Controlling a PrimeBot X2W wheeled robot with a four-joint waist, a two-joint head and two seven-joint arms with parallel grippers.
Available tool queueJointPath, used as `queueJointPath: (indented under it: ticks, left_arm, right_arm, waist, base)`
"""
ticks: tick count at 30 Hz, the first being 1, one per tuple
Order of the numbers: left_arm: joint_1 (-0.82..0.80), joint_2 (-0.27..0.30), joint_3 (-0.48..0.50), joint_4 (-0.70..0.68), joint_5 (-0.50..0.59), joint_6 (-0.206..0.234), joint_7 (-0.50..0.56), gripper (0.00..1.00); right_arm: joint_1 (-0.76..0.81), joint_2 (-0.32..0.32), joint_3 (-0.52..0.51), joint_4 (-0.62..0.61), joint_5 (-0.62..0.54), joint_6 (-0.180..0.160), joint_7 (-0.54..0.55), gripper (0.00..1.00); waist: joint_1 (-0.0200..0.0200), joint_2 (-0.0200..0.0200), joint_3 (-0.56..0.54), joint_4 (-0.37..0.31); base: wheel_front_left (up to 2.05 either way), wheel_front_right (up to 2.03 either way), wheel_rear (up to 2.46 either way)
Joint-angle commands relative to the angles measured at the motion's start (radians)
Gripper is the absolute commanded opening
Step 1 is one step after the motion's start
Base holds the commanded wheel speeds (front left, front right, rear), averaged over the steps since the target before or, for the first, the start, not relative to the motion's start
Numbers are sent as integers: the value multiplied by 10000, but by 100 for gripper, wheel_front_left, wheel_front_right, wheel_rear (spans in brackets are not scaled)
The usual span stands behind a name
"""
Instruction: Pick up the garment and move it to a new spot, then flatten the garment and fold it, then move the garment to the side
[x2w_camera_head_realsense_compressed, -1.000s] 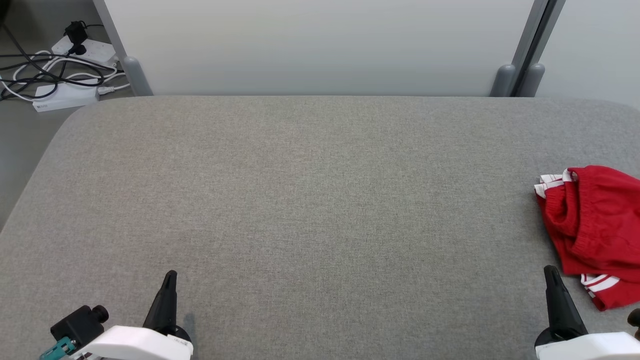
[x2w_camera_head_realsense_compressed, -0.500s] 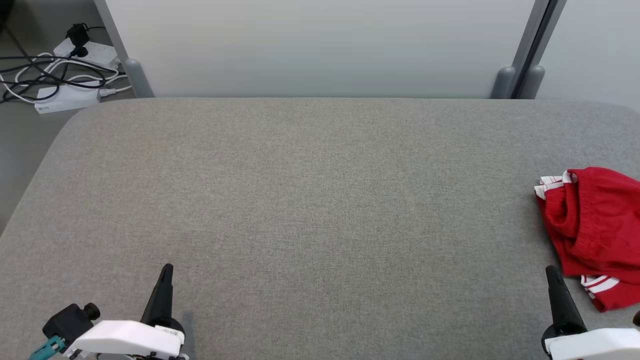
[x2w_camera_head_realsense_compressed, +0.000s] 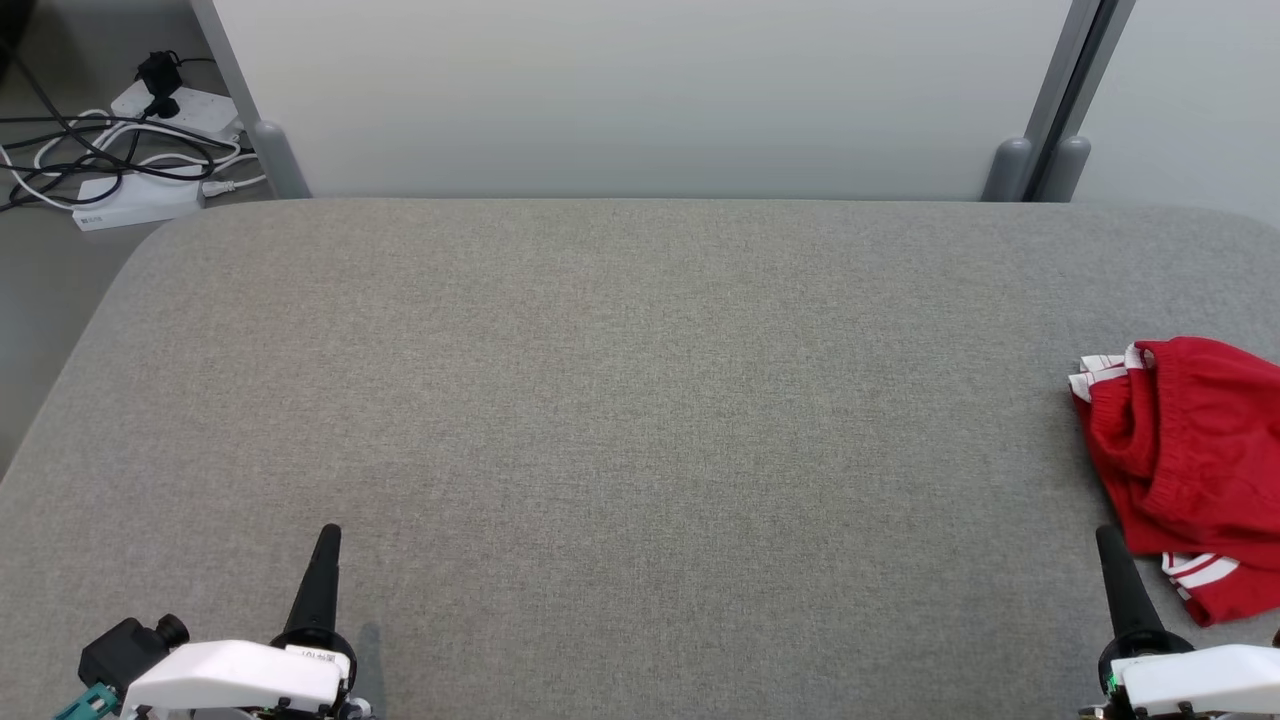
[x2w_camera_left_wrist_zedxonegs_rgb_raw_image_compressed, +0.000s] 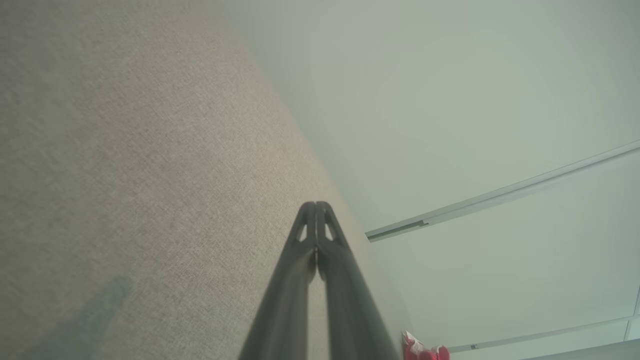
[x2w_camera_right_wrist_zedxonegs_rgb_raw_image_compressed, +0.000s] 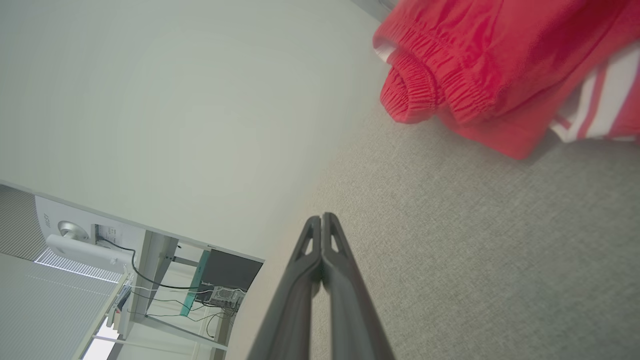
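The garment (x2w_camera_head_realsense_compressed: 1190, 460) is a crumpled red piece with an elastic waistband and white-striped trim, lying at the right edge of the grey padded table (x2w_camera_head_realsense_compressed: 640, 400). It also appears at the top right of the right wrist view as the garment (x2w_camera_right_wrist_zedxonegs_rgb_raw_image_compressed: 480, 65), and small at the bottom as the garment (x2w_camera_left_wrist_zedxonegs_rgb_raw_image_compressed: 425, 352) in the left wrist view. My right gripper (x2w_camera_head_realsense_compressed: 1106, 535) is shut and empty, just left of the garment's near corner. At the lower left my left gripper (x2w_camera_head_realsense_compressed: 329, 533) is shut with nothing in it, far from the garment. Both wrist views show pressed-together tips: left gripper (x2w_camera_left_wrist_zedxonegs_rgb_raw_image_compressed: 316, 205), right gripper (x2w_camera_right_wrist_zedxonegs_rgb_raw_image_compressed: 321, 217).
Pale partition panels (x2w_camera_head_realsense_compressed: 640, 90) with grey posts stand behind the table's far edge. White power strips and tangled cables (x2w_camera_head_realsense_compressed: 120, 150) lie on the floor at the far left. A desk with a computer (x2w_camera_right_wrist_zedxonegs_rgb_raw_image_compressed: 220, 280) shows beyond the table.
The whole head picture has slid slightly down, so the camera moved. Both grippers have turned a little, almost in place. The garment has not moved.
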Motion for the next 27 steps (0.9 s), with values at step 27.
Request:
queueJointPath:
  ticks: [27]
  left_arm:
    - [-822,-227,1049,-59,-2735,-552,752,0]
  right_arm:
    - [-1002,-202,-84,221,3358,13,865,0]
  waist:
    - [-1,-1,-102,36]
  base:
    - [0,0,0]
